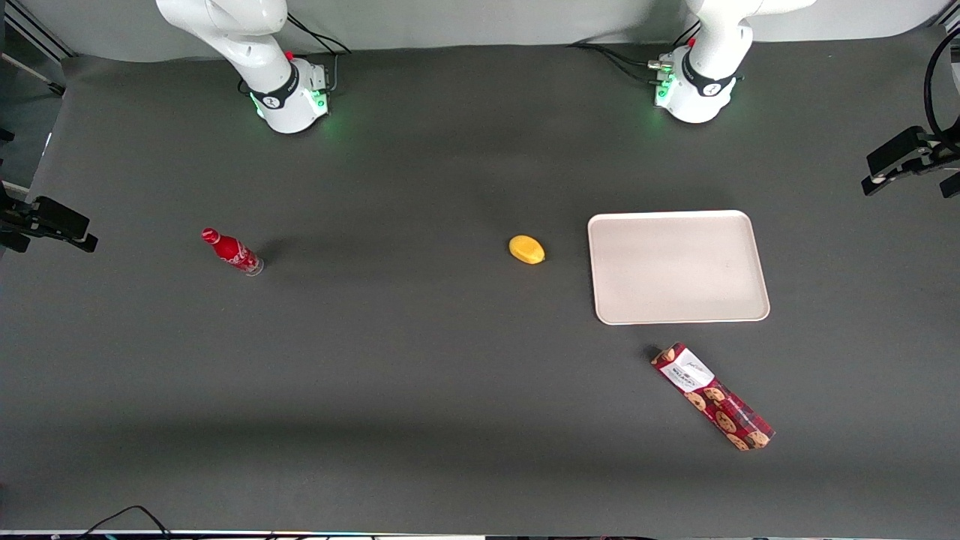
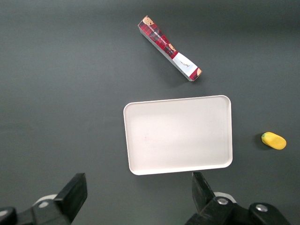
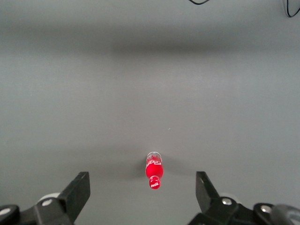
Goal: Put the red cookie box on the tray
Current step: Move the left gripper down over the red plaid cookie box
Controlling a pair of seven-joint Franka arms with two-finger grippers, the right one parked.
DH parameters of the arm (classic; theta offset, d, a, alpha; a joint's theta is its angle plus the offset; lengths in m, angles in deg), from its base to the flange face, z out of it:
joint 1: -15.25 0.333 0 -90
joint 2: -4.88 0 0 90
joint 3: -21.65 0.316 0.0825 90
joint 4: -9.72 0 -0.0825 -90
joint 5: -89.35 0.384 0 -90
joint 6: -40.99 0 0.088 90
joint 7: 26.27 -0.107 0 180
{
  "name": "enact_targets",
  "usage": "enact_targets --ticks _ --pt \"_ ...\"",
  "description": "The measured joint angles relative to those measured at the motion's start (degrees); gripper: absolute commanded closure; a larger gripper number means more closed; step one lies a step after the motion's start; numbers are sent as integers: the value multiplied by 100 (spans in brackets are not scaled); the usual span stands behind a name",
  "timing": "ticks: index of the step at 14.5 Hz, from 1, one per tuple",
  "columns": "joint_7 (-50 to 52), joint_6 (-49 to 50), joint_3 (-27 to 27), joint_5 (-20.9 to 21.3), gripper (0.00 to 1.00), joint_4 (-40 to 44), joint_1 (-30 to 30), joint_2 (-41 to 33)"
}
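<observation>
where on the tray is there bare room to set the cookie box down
The whole tray is bare inside its rim. The red cookie box lies apart on the table, nearer the front camera; the yellow fruit sits beside the tray, not touching. Nothing is crowded. The left arm's tool hangs open above the tray's edge.

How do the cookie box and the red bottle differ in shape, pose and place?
The cookie box is long, narrow and flat on the table; the red bottle is small, round and upright. The box lies close to the tray, nearer the front camera; the bottle stands toward the parked arm's end. Both are red. The gripper hangs open above the tray.
</observation>
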Motion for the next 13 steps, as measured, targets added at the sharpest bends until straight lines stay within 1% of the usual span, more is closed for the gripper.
enact_targets --ticks 5,8,11,13 --pt "1 -16 0 3 0 -12 0 3" --pt "69 -124 -16 -17 0 -44 -8 129" --pt "968 -467 -30 -31 0 24 -163 518" --pt "1795 -565 -33 -31 0 299 -313 956"
